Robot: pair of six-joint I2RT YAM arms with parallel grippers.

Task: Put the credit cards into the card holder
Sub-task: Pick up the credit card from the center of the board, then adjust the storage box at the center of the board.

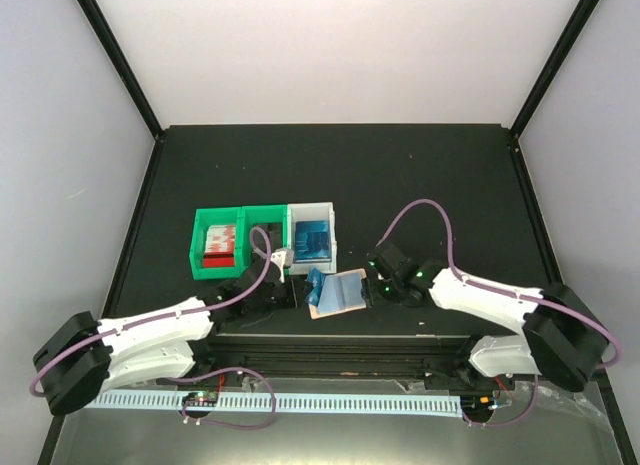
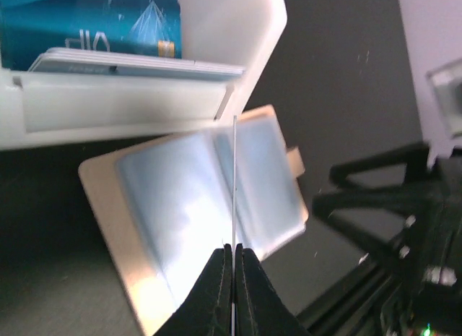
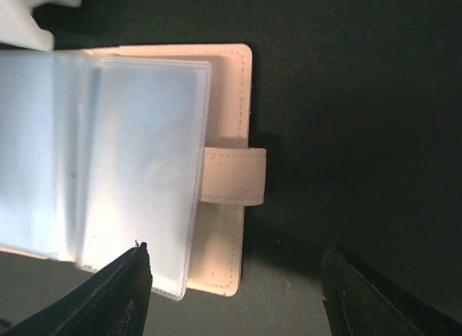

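Top view: the holder (image 1: 347,290) lies open on the black table (image 1: 330,165), close to its front edge. There is wide bare table behind it and to its right. Just behind the holder stands a white bin (image 1: 336,237) holding blue cards (image 1: 312,241), and green bins (image 1: 216,269) stand left of that. The left gripper (image 1: 304,293) is at the holder's left edge with one blue card (image 1: 318,283). The right gripper (image 1: 378,269) sits just right of the holder, apart from it.

Left wrist view: the fingers are pressed together on the card, which shows edge-on as a thin upright line over the holder's middle. The white bin's wall crowds the holder's far side. The right arm's dark frame stands beyond the holder's strap (image 2: 294,160).

Right wrist view: the jaws are spread wide. One finger overlaps the corner of the holder's clear sleeves (image 3: 108,170); whether it touches them cannot be told. The other finger is over bare table, well apart from the holder.
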